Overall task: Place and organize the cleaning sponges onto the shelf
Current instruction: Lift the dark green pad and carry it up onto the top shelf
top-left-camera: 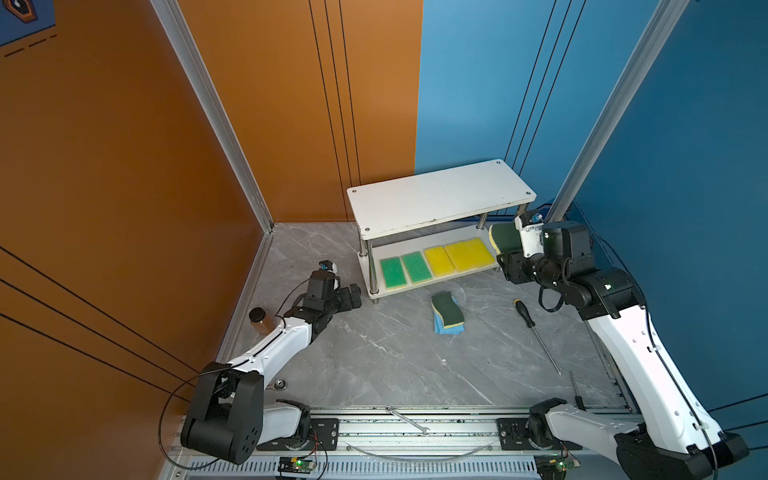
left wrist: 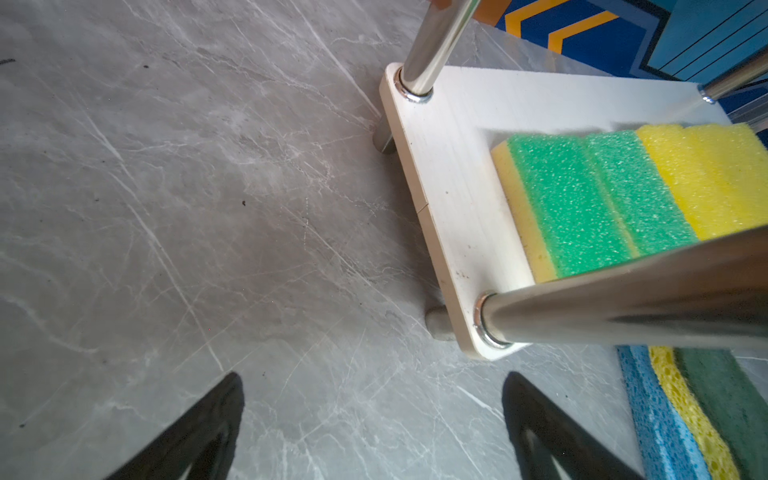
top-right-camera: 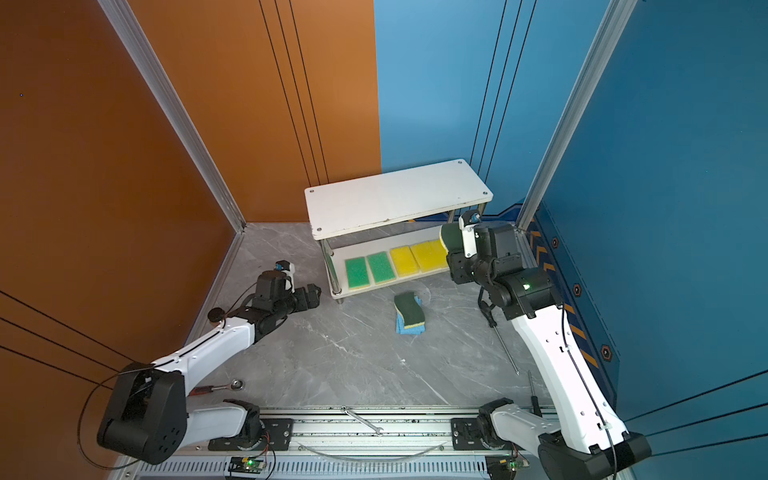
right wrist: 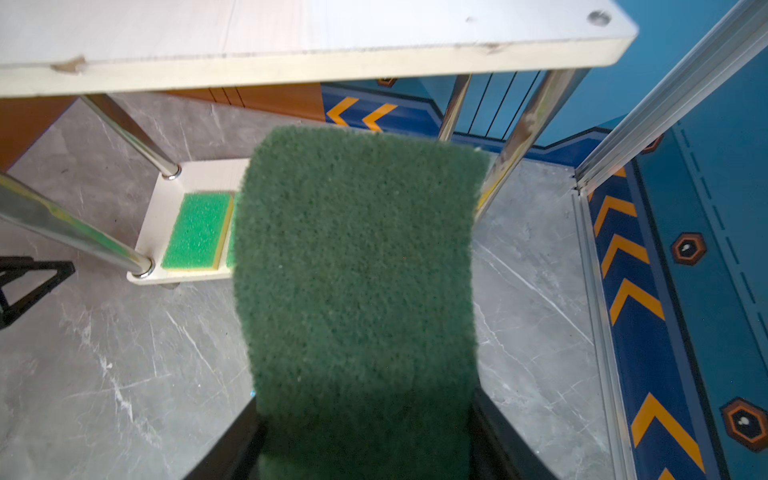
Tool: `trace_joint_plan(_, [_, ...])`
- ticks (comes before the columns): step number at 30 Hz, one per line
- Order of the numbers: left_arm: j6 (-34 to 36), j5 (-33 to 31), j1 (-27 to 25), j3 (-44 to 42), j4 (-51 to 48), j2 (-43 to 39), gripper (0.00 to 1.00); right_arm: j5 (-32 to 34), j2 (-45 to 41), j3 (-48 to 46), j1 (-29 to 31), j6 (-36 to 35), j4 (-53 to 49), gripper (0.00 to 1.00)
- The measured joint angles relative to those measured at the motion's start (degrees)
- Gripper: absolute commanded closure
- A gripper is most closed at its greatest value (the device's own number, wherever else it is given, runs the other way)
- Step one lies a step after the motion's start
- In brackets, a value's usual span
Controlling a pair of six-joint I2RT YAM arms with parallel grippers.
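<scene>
Four sponges [top-left-camera: 436, 262] sit on the shelf [top-left-camera: 440, 195]. Right hand [right wrist: 365, 428] pinches a dark-green sponge [right wrist: 357, 257] beside it; left hand [left wrist: 374, 382] is spread, empty. A sponge pile [top-left-camera: 448, 318] waits in front.

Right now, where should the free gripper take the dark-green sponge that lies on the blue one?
Probably across its narrow waist, coming from above: the dark-green-topped sponge lies flat on the blue sponge and its long sides curve inward there.

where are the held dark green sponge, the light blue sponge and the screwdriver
held dark green sponge [right wrist: 357, 270]: right wrist view, middle of its scrubby face
light blue sponge [top-left-camera: 446, 329]: in a top view, exposed front edge
screwdriver [top-left-camera: 525, 314]: in a top view, black handle
</scene>
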Motion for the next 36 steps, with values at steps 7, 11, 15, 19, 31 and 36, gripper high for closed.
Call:
trace_joint_plan(7, [0.0, 0.8, 1.0, -2.7, 0.2, -1.7, 0.02, -1.1, 4.1, 5.7, -5.1, -2.4, 0.5, 0.39])
trace_joint_plan(11, [0.2, 1.3, 1.6, -2.9, 0.2, -1.7, 0.02, -1.5, 7.4, 10.5, -7.0, -3.7, 1.2, 0.39])
trace_joint_plan(15, [0.2, 1.9, 2.3, -3.2, 0.6, -1.7, 0.02, -2.0, 10.8, 14.9, -8.8, -4.8, 2.0, 0.39])
trace_joint_plan(19, [0.2, 2.5, 3.0, -4.0, 1.3, -1.7, 0.02, -3.1, 14.6, 19.4, -10.6, -5.2, 2.7, 0.39])
trace_joint_plan(31, [0.7, 3.4, 4.1, -4.7, 1.9, -1.4, 0.02, -6.2, 28.0, 33.7, -11.3, -7.4, 4.6, 0.39])
trace_joint_plan(36, [0.7, 3.4, 4.2, -4.7, 1.9, -1.4, 0.03, -6.8, 33.4, 37.7, -11.3, -8.6, 4.7, 0.39])
